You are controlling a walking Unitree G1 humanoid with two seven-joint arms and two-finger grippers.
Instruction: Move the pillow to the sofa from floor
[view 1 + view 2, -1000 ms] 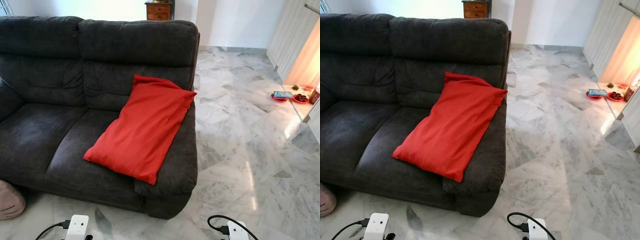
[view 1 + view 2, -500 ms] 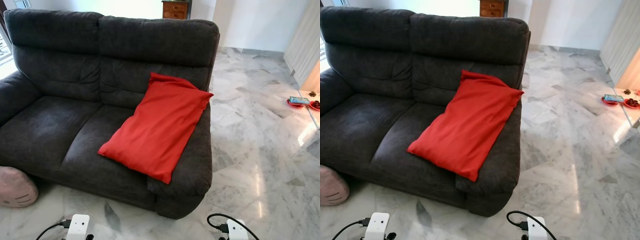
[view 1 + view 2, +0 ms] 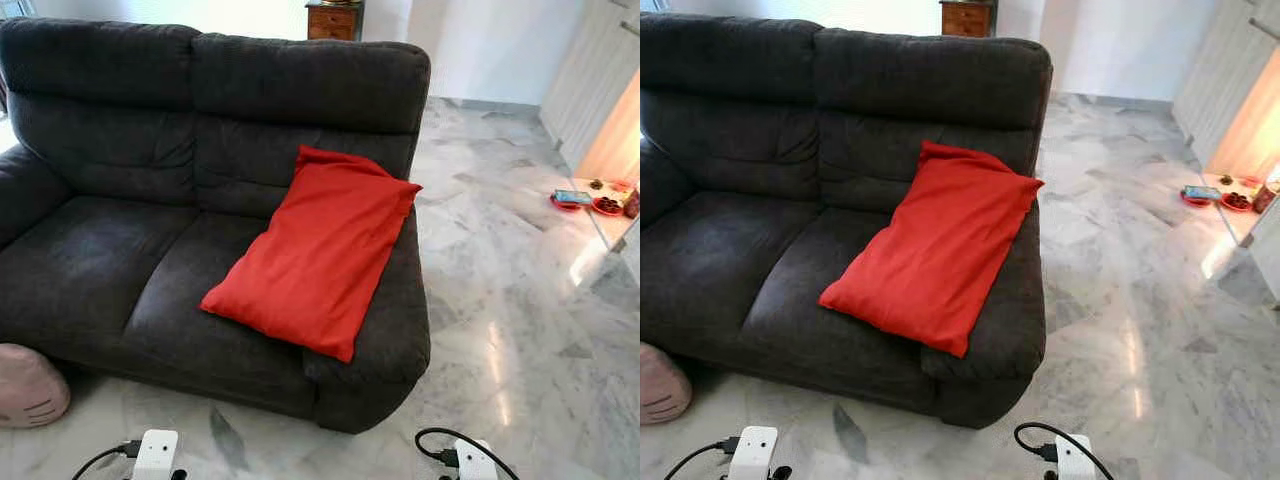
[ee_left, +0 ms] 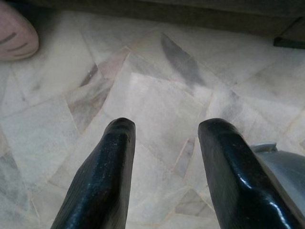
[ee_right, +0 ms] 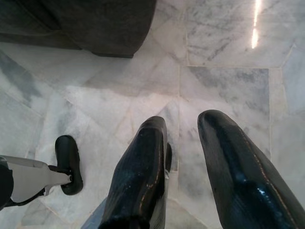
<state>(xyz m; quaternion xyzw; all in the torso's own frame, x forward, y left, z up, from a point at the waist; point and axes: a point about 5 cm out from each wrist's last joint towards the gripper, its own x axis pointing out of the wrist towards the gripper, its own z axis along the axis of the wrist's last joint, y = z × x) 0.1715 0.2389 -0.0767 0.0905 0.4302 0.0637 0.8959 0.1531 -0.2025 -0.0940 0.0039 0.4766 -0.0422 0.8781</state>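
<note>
Camera shifted; one pillow (image 3: 315,250) on sofa (image 3: 120,260)

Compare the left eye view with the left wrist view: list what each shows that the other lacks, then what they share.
Left eye view alone: the red pillow lying tilted on the dark grey sofa's right seat, against the backrest and armrest, a wooden cabinet behind, and red plates on a ledge far right.
Left wrist view alone: the left gripper, its two black fingers apart above bare floor.
Shared: the marble floor, the pink plush cushion on it, and the sofa's dark base.
</note>
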